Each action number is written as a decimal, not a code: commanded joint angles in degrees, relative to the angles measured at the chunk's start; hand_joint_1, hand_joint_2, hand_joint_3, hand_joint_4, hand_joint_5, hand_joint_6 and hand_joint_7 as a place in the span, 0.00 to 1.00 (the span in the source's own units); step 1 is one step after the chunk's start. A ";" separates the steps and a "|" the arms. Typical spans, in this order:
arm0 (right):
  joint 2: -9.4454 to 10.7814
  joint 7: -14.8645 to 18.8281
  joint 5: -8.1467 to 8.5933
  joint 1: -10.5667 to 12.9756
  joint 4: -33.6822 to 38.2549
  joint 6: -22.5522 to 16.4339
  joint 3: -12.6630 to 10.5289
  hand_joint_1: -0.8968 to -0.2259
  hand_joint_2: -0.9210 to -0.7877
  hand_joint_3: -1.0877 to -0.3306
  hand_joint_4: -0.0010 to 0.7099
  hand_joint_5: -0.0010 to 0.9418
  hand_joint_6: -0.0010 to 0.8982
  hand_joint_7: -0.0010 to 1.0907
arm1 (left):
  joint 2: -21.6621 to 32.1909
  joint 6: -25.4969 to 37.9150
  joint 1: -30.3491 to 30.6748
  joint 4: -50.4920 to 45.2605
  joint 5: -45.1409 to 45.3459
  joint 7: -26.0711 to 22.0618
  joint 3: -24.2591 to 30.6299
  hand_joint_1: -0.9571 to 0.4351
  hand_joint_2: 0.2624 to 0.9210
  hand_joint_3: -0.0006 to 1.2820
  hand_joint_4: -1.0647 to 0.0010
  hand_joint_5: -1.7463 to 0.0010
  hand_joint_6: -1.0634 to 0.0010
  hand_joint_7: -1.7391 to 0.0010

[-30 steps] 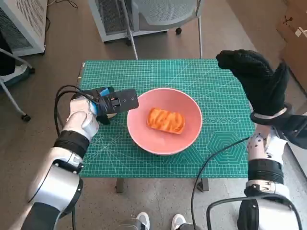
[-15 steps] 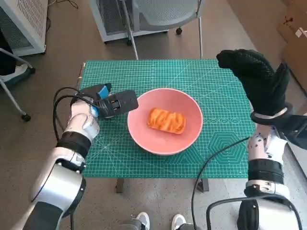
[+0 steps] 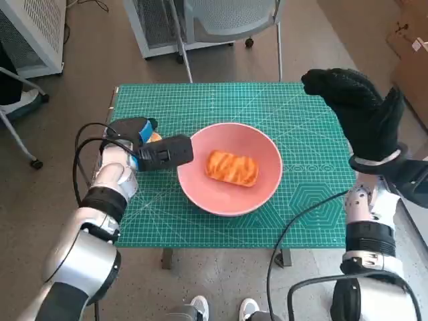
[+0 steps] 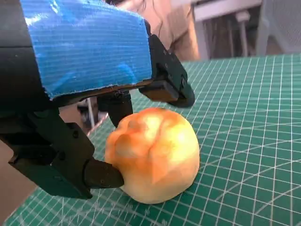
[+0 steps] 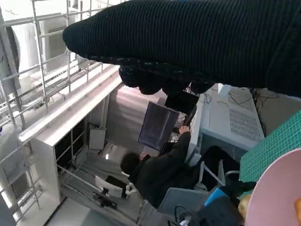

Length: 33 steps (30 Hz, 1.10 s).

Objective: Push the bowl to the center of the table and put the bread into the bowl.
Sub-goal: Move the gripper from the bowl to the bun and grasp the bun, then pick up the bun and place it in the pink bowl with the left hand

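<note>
The round bread roll (image 4: 153, 155) sits on the green worktop (image 3: 200, 100) toward its left edge, pinched between the left hand's (image 3: 144, 144) black fingers (image 4: 101, 174), with the pink bowl (image 3: 264, 184) just beside it toward the worktop's centre. A striped pastry (image 3: 231, 168) already lies in the bowl, long axis across it. The right hand (image 3: 358, 110) hangs raised over the right edge, holding nothing, fingers loosely curled.
</note>
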 commanded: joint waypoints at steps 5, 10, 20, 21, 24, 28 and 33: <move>0.04 0.29 0.00 1.32 -0.16 0.00 -0.12 0.34 0.00 0.40 0.40 0.00 0.39 0.00 | 0.43 -1.49 1.43 0.39 0.36 2.02 -0.33 0.70 1.00 0.16 0.47 0.17 0.53 0.36; 0.02 0.09 -0.07 1.35 -0.30 0.03 -0.10 0.35 0.00 0.40 0.40 0.00 0.39 0.00 | 0.83 -1.51 0.75 -0.23 0.14 0.90 -0.14 0.69 1.00 0.16 0.52 0.22 0.53 0.26; 0.27 0.18 0.19 1.51 -0.69 0.58 -0.08 0.35 0.00 0.40 0.40 0.00 0.41 0.01 | 2.10 -1.36 -0.46 -2.74 -0.14 -0.48 0.43 0.69 1.00 0.19 0.57 0.20 0.57 0.21; 0.30 0.17 0.18 1.50 -0.72 0.58 -0.06 0.34 0.00 0.40 0.40 0.00 0.41 0.01 | 2.23 -1.37 -0.47 -3.04 -0.20 -0.44 0.54 0.69 1.00 0.19 0.57 0.20 0.57 0.21; 0.31 0.14 0.11 1.55 -0.83 0.54 -0.03 0.33 0.00 0.40 0.40 0.00 0.41 0.01 | 2.58 -1.47 -0.36 -3.89 -0.26 -0.26 0.79 0.69 1.00 0.19 0.57 0.20 0.57 0.21; 0.36 0.28 0.14 1.58 -0.81 0.45 -0.06 0.32 0.00 0.40 0.40 0.00 0.41 0.01 | 3.31 -1.93 0.06 -5.40 -0.32 0.20 1.14 0.69 1.00 0.18 0.56 0.17 0.53 0.28; 0.40 0.38 0.13 1.51 -0.60 0.37 -0.06 0.32 0.00 0.40 0.40 0.00 0.41 0.01 | 4.00 -2.21 0.76 -7.28 -0.66 0.66 1.85 0.69 0.98 0.18 0.56 0.11 0.46 0.39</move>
